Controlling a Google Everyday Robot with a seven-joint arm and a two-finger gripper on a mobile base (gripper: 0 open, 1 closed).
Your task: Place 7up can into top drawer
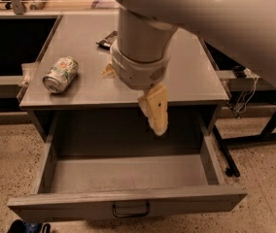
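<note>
The 7up can (60,74) lies on its side at the left of the grey cabinet top (191,84), silver end toward me. The top drawer (128,200) is pulled wide open below, with a loop handle (130,210) at the centre of its front panel; it holds nothing that I can see. My gripper (156,111) hangs from the big white arm over the cabinet's front edge, above the drawer and well right of the can, with nothing in it. Two cream fingers show.
A dark flat packet (107,39) lies at the back of the top, partly hidden by the arm. The white bowl is hidden behind the arm. A black table frame (269,125) and cables stand to the right. A speckled floor lies around.
</note>
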